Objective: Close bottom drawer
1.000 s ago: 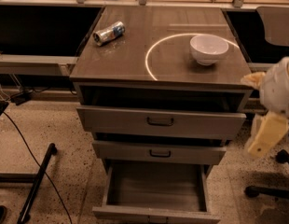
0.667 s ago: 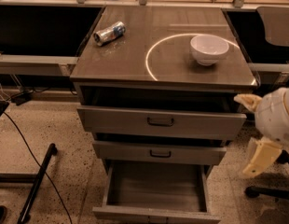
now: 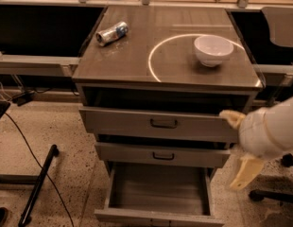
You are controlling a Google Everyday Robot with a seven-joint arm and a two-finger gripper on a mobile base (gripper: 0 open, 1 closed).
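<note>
Camera view: bottom drawer stands open, gripper off its right side.

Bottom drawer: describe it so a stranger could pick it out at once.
Find the grey-beige cabinet with a white bowl and a can on top. The bottom drawer is the lowest of its three, down-left of the gripper at the cabinet's right side. Unlike the two above, it is pulled far out, showing its grey inside.
</note>
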